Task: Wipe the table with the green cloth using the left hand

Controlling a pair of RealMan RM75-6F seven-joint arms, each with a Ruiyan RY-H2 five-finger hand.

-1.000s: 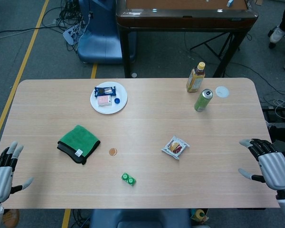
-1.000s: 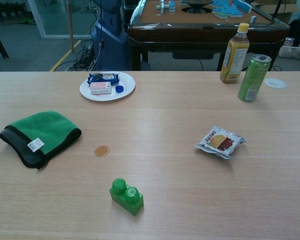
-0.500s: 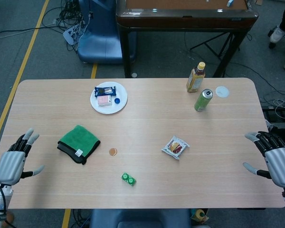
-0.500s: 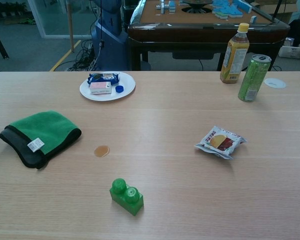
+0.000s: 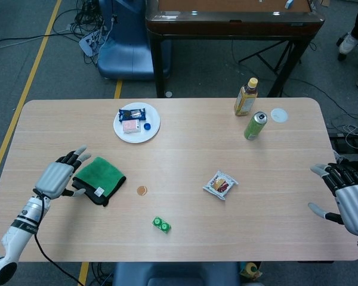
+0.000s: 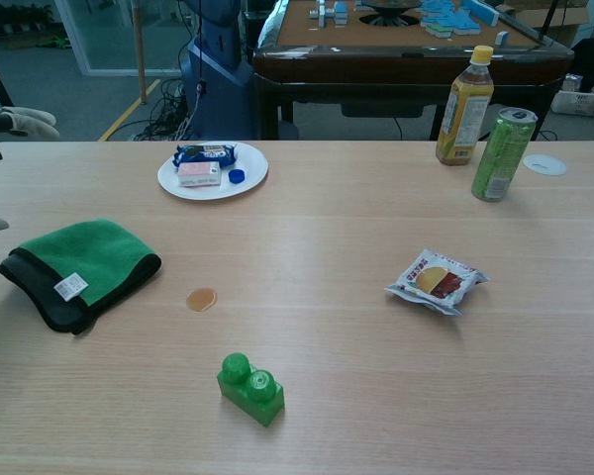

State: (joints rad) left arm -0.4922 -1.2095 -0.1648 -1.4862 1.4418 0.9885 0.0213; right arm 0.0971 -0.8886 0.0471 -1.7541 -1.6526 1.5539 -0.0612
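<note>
Fingertips are all the chest view catches of my left hand [image 5: 58, 176], cut off at its left edge; my right hand [image 5: 348, 196] shows only in the head view, fingers spread and empty off the table's [image 5: 185, 149] right end. Since a second ago my left hand has come in from the table edge and now hovers, fingers apart, just beside the green cloth [image 5: 99, 179]. Right of the cloth lie a brown spot [image 5: 142, 190] and a green block [image 5: 161, 224].

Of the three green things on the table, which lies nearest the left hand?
The green cloth, right beside the left hand. The green block sits toward the table's near edge; the green can stands far across.
</note>
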